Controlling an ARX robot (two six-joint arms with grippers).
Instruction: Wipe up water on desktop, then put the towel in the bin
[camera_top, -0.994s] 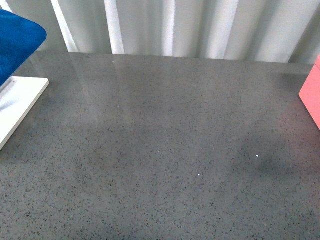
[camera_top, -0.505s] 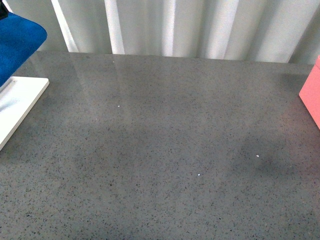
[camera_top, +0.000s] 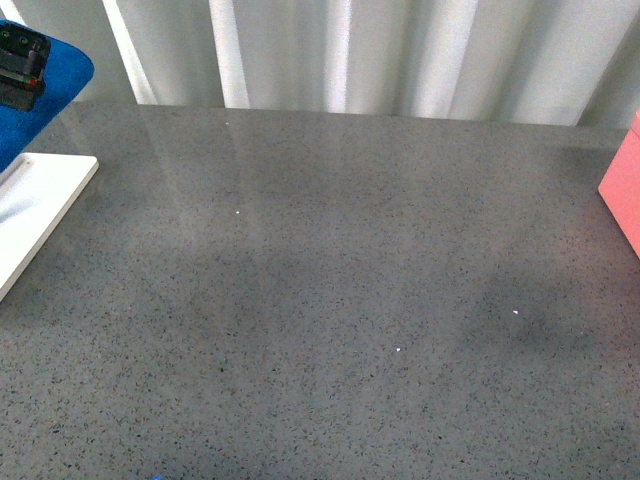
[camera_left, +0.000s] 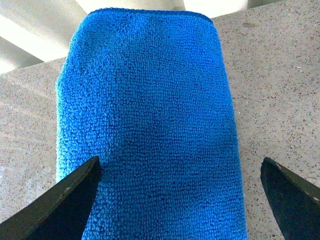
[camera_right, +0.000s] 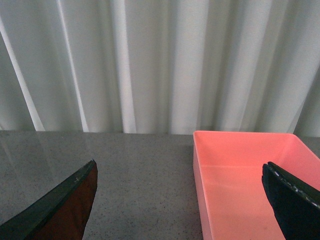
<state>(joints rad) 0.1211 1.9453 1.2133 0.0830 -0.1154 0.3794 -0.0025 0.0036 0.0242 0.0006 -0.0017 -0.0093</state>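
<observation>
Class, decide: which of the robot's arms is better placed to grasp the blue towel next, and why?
Left. The left gripper hangs open over the towel, a finger at each side. The right gripper, also open, faces the pink bin, with no towel in its view.

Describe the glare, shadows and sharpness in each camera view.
Front view: the desktop carries pale reflections of the curtain along its far part and a soft darker patch toward the right. Left wrist view: the towel is evenly lit, its loops crisp; the left gripper is in dark silhouette. Right wrist view: the bin glows pink, slightly soft.
</observation>
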